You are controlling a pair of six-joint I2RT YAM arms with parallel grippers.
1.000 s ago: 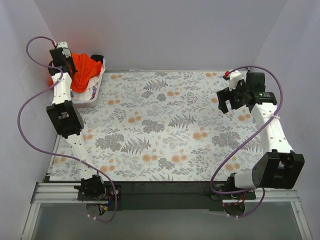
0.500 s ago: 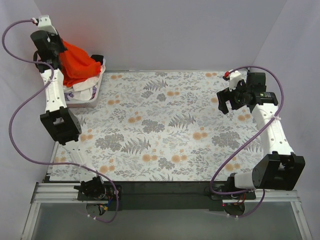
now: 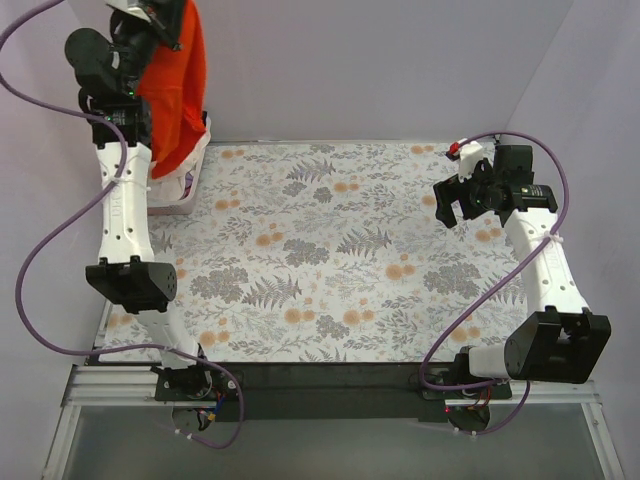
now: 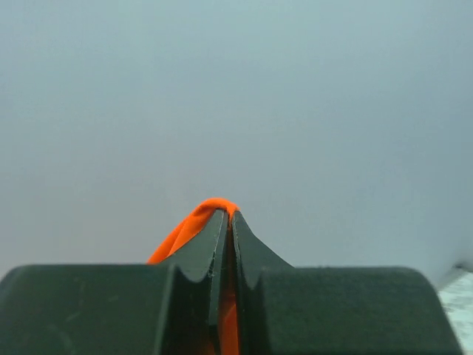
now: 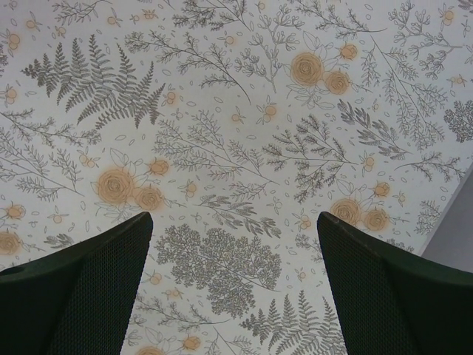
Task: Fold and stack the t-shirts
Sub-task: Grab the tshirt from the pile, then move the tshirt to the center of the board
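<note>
Left wrist: left gripper (image 4: 228, 219) clamped on orange-red t-shirt (image 4: 186, 231).

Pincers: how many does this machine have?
2. The left pincer is high up at the far left corner, shut on a bright orange-red cloth t-shirt; the right pincer hangs open over the grey-and-orange floral cloth at the right. None seems hidden.

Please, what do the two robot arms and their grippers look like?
The left arm and right arm have white links with black joint housings. A purple cable loops along each. The left gripper and right gripper have black fingers, wide at the root and narrowing toward the tip.
</note>
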